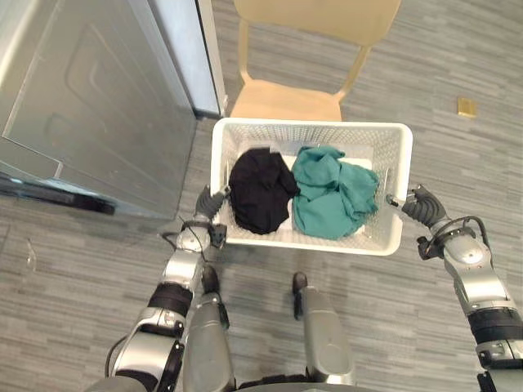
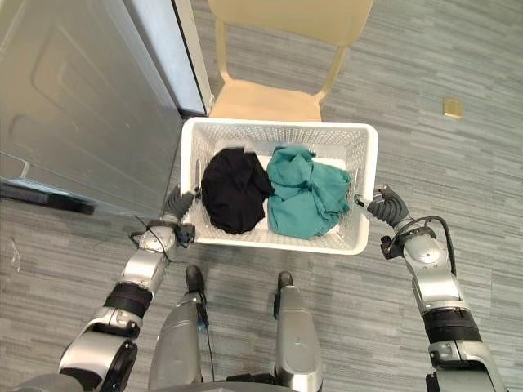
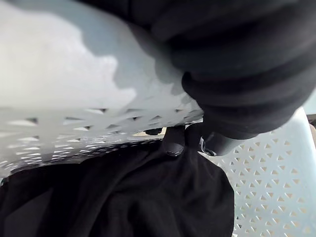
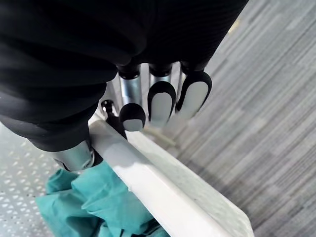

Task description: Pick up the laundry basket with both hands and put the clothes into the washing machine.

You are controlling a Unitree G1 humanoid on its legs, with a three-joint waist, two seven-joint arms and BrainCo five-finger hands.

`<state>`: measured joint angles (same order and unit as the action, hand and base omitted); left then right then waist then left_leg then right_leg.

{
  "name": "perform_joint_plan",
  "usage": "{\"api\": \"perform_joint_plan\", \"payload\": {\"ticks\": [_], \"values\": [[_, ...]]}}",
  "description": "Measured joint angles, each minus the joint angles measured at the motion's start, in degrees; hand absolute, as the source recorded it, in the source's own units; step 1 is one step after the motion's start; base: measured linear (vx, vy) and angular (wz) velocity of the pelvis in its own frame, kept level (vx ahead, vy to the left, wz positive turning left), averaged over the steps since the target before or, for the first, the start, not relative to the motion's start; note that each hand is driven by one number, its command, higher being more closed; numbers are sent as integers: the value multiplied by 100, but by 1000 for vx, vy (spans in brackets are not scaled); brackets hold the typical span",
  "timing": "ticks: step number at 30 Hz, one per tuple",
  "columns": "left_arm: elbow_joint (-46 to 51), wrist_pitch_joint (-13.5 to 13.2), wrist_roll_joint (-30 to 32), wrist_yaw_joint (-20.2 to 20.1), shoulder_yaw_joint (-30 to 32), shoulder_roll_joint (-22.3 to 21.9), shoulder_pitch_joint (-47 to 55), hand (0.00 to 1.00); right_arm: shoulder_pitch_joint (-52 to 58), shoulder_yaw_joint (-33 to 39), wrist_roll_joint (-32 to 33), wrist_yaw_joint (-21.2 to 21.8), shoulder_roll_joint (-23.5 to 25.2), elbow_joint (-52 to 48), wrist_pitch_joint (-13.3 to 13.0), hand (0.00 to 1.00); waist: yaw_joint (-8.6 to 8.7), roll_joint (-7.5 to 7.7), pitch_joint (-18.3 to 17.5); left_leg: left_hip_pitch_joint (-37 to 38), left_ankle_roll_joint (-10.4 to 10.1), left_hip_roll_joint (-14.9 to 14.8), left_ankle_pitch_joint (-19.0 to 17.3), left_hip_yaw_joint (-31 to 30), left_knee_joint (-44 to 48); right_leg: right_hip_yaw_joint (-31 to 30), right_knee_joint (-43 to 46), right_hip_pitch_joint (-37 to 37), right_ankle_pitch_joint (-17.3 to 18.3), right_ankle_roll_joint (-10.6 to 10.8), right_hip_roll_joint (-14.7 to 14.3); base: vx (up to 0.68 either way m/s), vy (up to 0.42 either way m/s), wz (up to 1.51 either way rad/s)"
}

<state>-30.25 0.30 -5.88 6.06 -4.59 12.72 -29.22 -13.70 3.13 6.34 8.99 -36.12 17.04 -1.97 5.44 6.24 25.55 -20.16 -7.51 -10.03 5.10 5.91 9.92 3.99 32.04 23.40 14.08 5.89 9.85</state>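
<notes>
A white perforated laundry basket (image 1: 310, 124) hangs well above the floor in front of me. Inside lie a black garment (image 1: 260, 189) on the left and a teal garment (image 1: 331, 192) on the right. My left hand (image 1: 211, 202) grips the basket's left rim. In the left wrist view its thumb (image 3: 174, 143) hooks over the rim (image 3: 59, 74) above the black garment (image 3: 123, 197). My right hand (image 1: 421, 204) holds the right rim. The right wrist view shows its fingers (image 4: 162, 101) curled outside the rim (image 4: 163, 187), the thumb inside by the teal garment (image 4: 98, 202).
The grey washing machine (image 1: 90, 98) stands to the left, close to the basket's left corner. A tan wooden chair (image 1: 290, 98) sits right behind the basket. A small yellow tag (image 1: 467, 106) lies on the grey plank floor at far right.
</notes>
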Motion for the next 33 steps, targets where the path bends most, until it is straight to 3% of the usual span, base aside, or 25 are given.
{"api": "perform_joint_plan", "payload": {"ticks": [4,7,14,27,33], "values": [[-330,5,36,5,-224,165,-685,100,-65,87,32,-151,-45,63,-27,100,-19,-1,9,-144,17,3,395,-7,-368,329,166,197,-1,-14,3,38,-152,41],[-560,8,53,19,-532,446,-1433,100,-73,109,31,-273,-32,219,-177,100,-152,33,26,-247,26,49,431,64,-540,352,175,371,-1,-15,55,34,-14,14],[-594,-3,264,186,-889,643,-2207,100,-215,202,24,-607,224,414,-196,100,-326,50,42,-336,95,122,513,380,-801,268,-22,570,-113,-39,130,18,18,-4],[-891,-17,458,539,-1550,638,-3989,100,-530,894,791,-1441,438,174,-217,100,-325,58,73,-950,153,133,645,1212,-947,60,-309,1292,-562,69,265,2,18,-6],[-1132,-15,568,688,-1557,642,-4423,100,-1110,941,1177,-1659,506,445,-209,100,-339,79,284,-1356,154,126,645,1353,-891,7,-322,1694,-611,87,279,-3,-7,0]]}}
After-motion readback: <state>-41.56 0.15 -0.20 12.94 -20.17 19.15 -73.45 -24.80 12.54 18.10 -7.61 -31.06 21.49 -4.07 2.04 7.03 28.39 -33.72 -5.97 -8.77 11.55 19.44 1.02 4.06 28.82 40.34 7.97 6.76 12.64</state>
